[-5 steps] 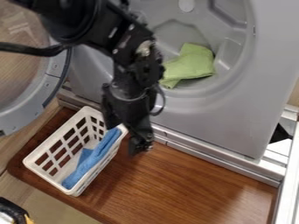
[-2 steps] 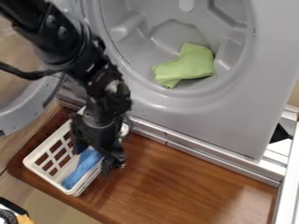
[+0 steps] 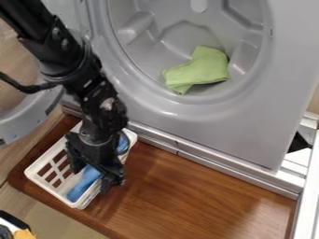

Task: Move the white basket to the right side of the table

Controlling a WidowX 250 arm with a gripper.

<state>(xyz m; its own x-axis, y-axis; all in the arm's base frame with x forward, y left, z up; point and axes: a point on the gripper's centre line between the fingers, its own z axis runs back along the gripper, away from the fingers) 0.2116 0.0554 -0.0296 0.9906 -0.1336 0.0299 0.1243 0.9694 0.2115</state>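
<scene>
The gripper (image 3: 92,175) hangs over the white basket at lower left, its two fingers apart. One finger is over the basket's inside and the other overlaps the right-hand long rim; whether it touches the rim I cannot tell. The white basket (image 3: 42,167) stands upright and slanted on the left part of the brown wooden table (image 3: 187,191), its middle partly hidden behind the gripper. A blue cloth (image 3: 81,186) lies in it, showing between the fingers and again near the upper end.
Behind the table stands a grey washer front (image 3: 205,123) with a green cloth (image 3: 202,70) in its round opening. Its round door (image 3: 28,116) hangs open at the left. A white metal frame (image 3: 307,186) borders the right side, and a black and yellow object is at the lower left corner.
The gripper has moved left and down in the view, from beside the basket's upper right end to over its middle and right rim. The basket has not visibly moved.
</scene>
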